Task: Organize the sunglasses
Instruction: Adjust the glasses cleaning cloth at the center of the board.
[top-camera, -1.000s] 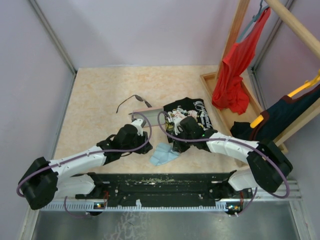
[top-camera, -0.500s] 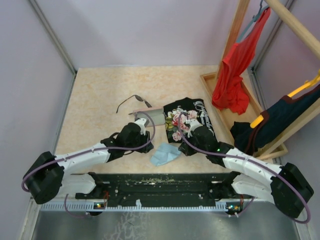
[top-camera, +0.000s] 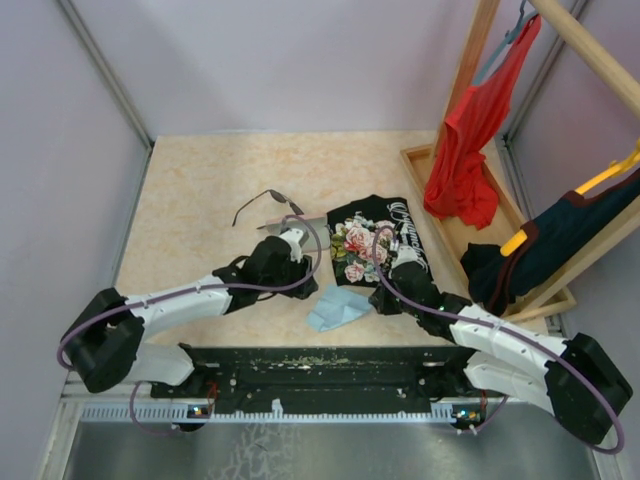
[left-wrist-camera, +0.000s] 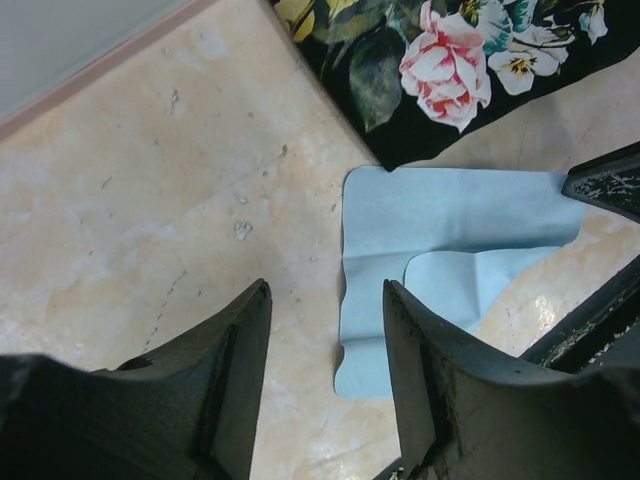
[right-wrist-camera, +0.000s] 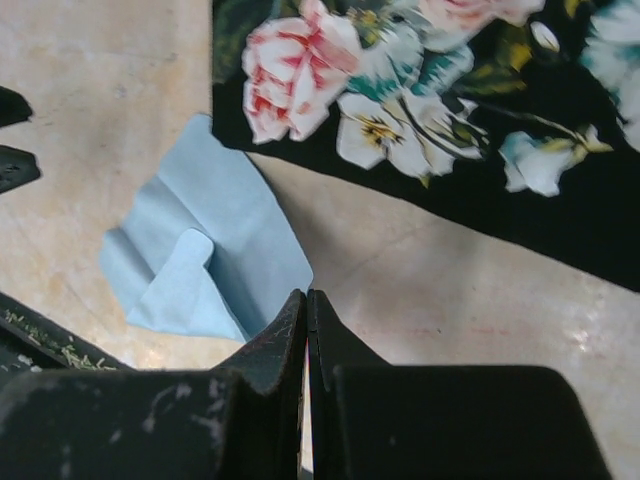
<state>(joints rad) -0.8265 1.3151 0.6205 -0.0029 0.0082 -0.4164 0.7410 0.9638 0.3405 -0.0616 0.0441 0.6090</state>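
The sunglasses (top-camera: 268, 200) lie open on the table at the back, left of a black floral cloth (top-camera: 380, 235). They show in neither wrist view. My left gripper (top-camera: 308, 283) is open and empty, low over the table. A light-blue cloth (left-wrist-camera: 440, 230) lies just past its fingertips (left-wrist-camera: 395, 300). The case's grey face and pink edge (left-wrist-camera: 60, 35) show at the far left of the left wrist view. My right gripper (top-camera: 383, 300) is shut on the blue cloth's corner in its wrist view (right-wrist-camera: 307, 295). It sits at the right edge of the blue cloth (right-wrist-camera: 210, 250).
The floral cloth also shows in the left wrist view (left-wrist-camera: 450, 60) and the right wrist view (right-wrist-camera: 450, 100). A wooden rack (top-camera: 470, 80) with a red garment (top-camera: 465, 150) and a dark garment (top-camera: 560, 235) stands at the right. Walls close the back and the left.
My left gripper has moved right, towards the blue cloth. My right arm has swung right and its gripper has moved a little right. The cloth has shifted slightly right.
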